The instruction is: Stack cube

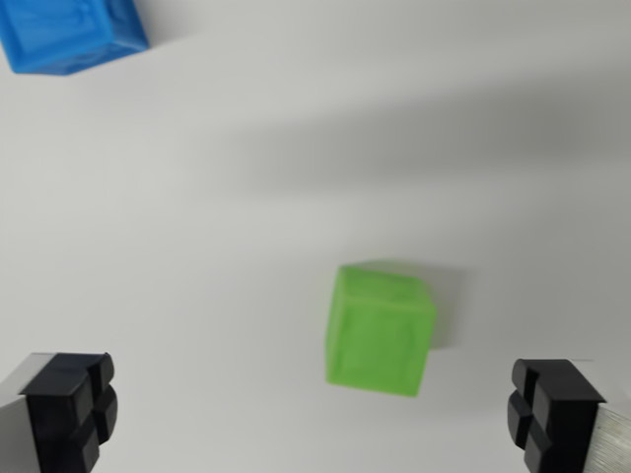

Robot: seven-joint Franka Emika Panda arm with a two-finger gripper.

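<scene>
tool (314,414) being held wide apart, nothing clamped | green cube (381,329) sitting on white worktop (197,246) just ahead of the open gap, nudged toward wrist view's right | blue cube (69,34) lying far off, top left, being cropped by frame

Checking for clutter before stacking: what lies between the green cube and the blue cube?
Nothing. In the wrist view, only bare white table with a soft shadow separates the green cube from the blue cube.
</scene>
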